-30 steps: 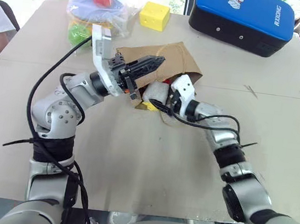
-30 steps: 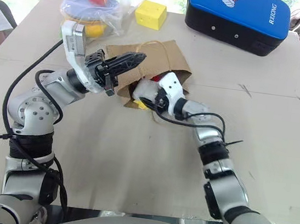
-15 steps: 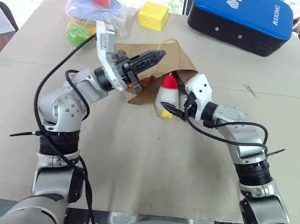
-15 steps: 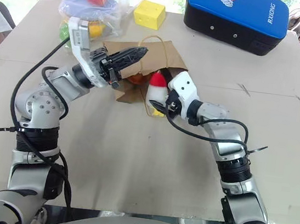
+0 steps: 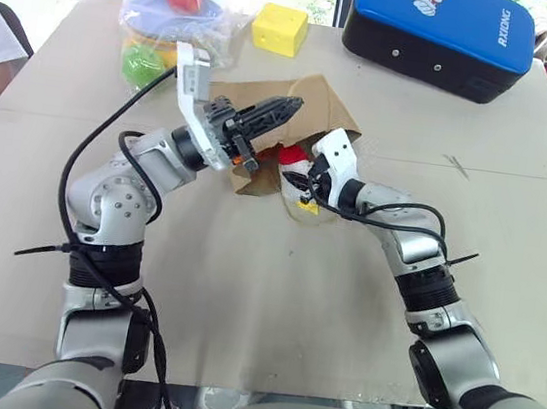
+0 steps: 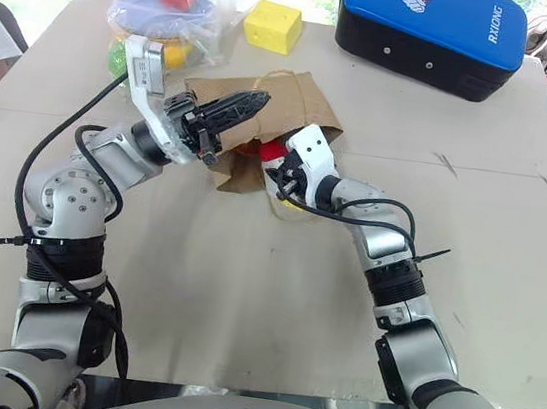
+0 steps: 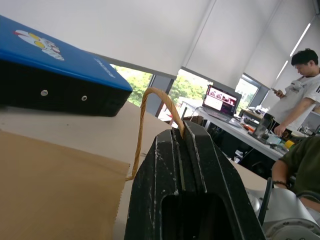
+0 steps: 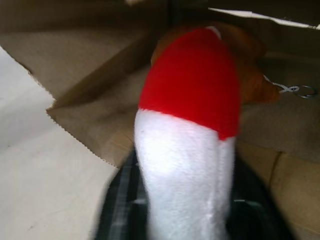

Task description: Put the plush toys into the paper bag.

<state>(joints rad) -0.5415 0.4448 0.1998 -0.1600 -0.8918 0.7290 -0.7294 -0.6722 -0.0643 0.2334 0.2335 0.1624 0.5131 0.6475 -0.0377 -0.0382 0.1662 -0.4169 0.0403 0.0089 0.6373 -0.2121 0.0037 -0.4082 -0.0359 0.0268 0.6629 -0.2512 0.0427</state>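
White chicken (image 8: 185,150) and orange-brown nugget (image 8: 250,75) block the paper bag (image 5: 312,104) mouth.

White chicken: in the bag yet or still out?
Partly in: the white chicken, held by the right gripper, has its red comb inside the paper bag mouth; body still outside.

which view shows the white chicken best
The right wrist view: the white chicken fills the centre, red comb toward the paper bag mouth, between the right gripper's fingers. Both eye views show it small, partly hidden by that gripper.
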